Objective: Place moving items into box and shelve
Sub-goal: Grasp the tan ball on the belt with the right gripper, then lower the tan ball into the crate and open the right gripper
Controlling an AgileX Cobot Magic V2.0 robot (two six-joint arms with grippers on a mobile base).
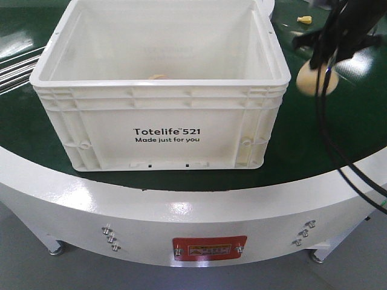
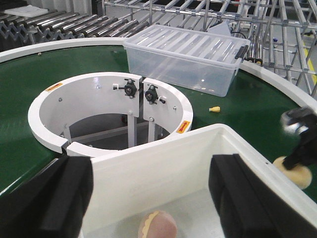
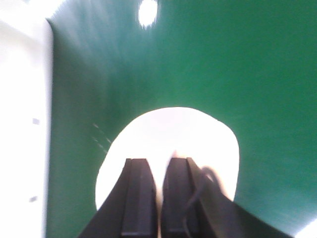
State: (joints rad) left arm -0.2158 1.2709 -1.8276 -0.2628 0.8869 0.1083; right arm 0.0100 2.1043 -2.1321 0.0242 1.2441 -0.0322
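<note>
Crate (image 1: 163,130) sits mid-frame on the green belt (image 1: 338,133), with one pinkish onion (image 2: 157,225) already inside, bottom center of the left wrist view. Left gripper (image 2: 148,193) hangs over it, fingers wide apart, probably just parked. Right gripper (image 3: 157,166), upper right in the front view, has its fingers nearly together, seemingly pinching the pale onion (image 3: 168,134) by its top to carry it in. It's all blurry though, and the actual contact is hidden.

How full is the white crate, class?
Nearly empty: one pinkish round piece lies on the crate floor; the rest shows bare white.
</note>
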